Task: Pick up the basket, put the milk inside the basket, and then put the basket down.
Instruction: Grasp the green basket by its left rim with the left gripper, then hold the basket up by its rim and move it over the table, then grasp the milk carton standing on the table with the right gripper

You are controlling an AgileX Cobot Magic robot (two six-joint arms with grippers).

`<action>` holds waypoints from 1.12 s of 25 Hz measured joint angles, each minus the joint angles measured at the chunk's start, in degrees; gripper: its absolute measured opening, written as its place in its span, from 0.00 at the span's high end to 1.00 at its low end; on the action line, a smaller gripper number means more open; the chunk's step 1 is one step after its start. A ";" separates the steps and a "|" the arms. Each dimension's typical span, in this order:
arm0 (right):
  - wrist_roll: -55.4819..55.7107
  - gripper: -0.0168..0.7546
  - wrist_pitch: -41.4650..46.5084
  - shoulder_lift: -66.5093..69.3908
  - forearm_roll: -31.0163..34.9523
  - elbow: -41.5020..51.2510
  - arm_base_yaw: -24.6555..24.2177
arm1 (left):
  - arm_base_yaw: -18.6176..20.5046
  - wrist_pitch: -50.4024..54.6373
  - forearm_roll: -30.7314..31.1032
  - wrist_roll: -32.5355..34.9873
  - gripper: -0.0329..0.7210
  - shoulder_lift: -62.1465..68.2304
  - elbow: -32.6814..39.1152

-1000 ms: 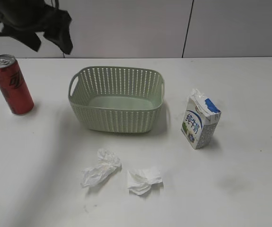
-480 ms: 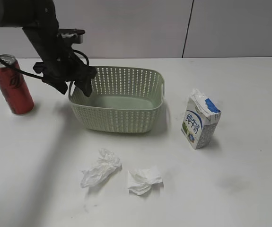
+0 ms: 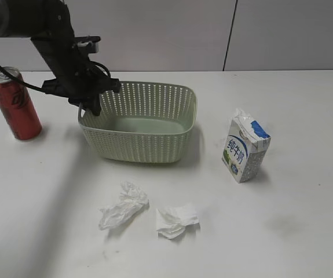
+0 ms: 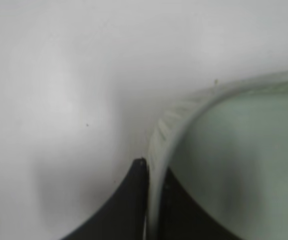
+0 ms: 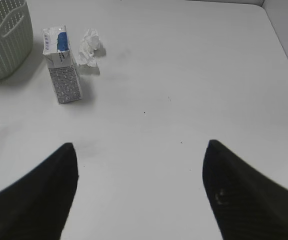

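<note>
The pale green basket (image 3: 140, 121) sits mid-table in the exterior view, slightly raised and shifted at its left end. My left gripper (image 3: 91, 104) is shut on its left rim. In the left wrist view the rim (image 4: 166, 135) runs between my two dark fingers (image 4: 128, 200), my left gripper (image 4: 154, 172) clamped on it. The milk (image 3: 244, 147), a white carton with a blue top, stands right of the basket. It also shows in the right wrist view (image 5: 62, 65), with the basket (image 5: 3, 40) at top left. My right gripper (image 5: 139, 150) is open and empty over bare table.
A red can (image 3: 14, 104) stands at the far left. Two crumpled white tissues (image 3: 123, 205) (image 3: 176, 221) lie in front of the basket. One tissue (image 5: 89, 46) lies beside the carton in the right wrist view. A wall stands behind the table.
My left arm came down from the top left and closed on the basket's left rim. The basket has shifted slightly left and tilted.
</note>
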 joint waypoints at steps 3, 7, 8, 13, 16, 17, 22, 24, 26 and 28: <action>0.00 0.21 0.00 0.00 0.00 0.00 0.00 | 0.00 1.22 1.18 -2.20 0.96 0.00 -0.43; 0.00 0.21 0.00 0.00 0.00 0.00 0.00 | 0.00 4.26 2.13 -3.81 0.96 -0.98 -0.52; 0.00 0.21 0.00 0.00 0.00 0.00 0.00 | 0.00 5.02 2.42 -4.04 0.96 -1.57 -0.52; -0.04 0.21 0.00 0.00 -0.05 0.00 0.00 | 0.00 6.53 2.48 -5.27 0.96 -6.88 -0.54; -0.04 0.21 -1.89 0.05 0.40 -1.25 0.00 | 0.00 6.91 2.43 -5.82 0.96 -8.73 -0.58; -0.04 0.21 -3.64 0.52 1.13 -2.27 0.00 | 0.00 7.05 2.43 -5.86 0.96 -8.87 -0.64; -0.11 0.21 -19.22 6.48 2.43 -4.37 0.00 | 0.00 7.78 2.38 -6.01 0.96 -8.87 -0.64; -1.69 0.21 -24.61 10.79 2.71 -4.54 0.00 | 0.00 7.85 2.38 -6.01 0.96 -8.87 -0.64; -4.97 0.21 -29.61 16.25 5.05 -4.89 0.00 | 0.00 7.90 2.32 -6.01 0.96 -8.87 -0.64; -10.09 0.18 -31.63 23.20 11.13 -6.99 0.00 | 0.00 7.90 2.32 -6.01 0.96 -8.87 -0.64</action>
